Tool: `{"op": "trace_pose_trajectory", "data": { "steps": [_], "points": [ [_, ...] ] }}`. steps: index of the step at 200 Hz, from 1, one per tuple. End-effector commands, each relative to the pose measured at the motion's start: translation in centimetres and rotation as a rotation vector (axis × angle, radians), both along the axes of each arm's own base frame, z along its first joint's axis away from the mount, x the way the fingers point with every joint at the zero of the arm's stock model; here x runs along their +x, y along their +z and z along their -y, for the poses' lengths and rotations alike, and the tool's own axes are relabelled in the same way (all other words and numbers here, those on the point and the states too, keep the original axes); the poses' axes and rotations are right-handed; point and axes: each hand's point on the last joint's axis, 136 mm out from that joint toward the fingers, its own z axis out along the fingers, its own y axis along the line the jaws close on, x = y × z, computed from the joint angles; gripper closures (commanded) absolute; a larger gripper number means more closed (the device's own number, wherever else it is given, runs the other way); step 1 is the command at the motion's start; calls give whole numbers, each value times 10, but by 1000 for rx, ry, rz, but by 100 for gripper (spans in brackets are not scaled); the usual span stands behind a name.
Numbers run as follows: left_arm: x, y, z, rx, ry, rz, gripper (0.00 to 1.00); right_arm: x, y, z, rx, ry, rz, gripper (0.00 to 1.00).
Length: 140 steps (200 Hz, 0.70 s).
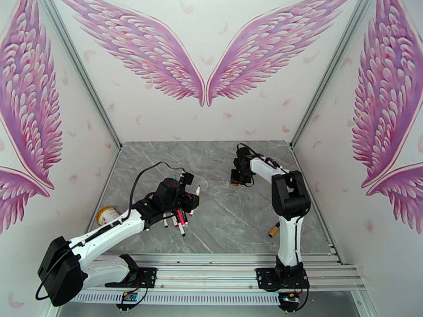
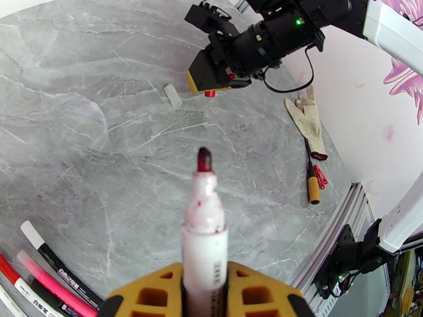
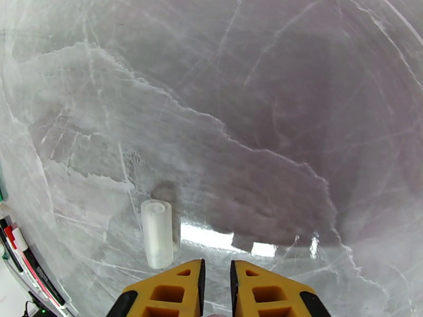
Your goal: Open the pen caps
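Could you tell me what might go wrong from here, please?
1. The pen clamped in the left gripper has its red tip bare, so it could smear the table if it dips.
2. The red cap seems pinched at the very ends of the right gripper, so it may slip out and roll.
3. The clear plastic cylinder lies just beside that gripper and could be knocked away.

Arms (image 1: 106,231): white links (image 1: 288,236), black joints (image 1: 291,194), black cables (image 1: 138,183); yellow cut-out fingers (image 3: 164,291), black at base; green LED (image 2: 299,21) behind right end effector (image 3: 217,281)
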Motion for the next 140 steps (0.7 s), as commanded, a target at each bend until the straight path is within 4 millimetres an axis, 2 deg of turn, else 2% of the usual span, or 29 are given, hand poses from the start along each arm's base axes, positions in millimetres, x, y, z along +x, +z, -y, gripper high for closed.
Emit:
{"op": "trace_pose_trajectory", "data": {
  "steps": [1,77,110,140],
  "points": [
    [2,-2,2,4,-9,-20,95,3,-4,-6,33,14,-23,82],
    [3,-6,4,19,-11,-32,95,7,-7,-9,44,7,-32,71],
    [5,-9,4,26,-4,-37,95,7,-1,-11,64,6,-21,70],
    [16,-16,-6,71,65,-44,95,3,12,-13,91,-4,16,69]
  ]
}}
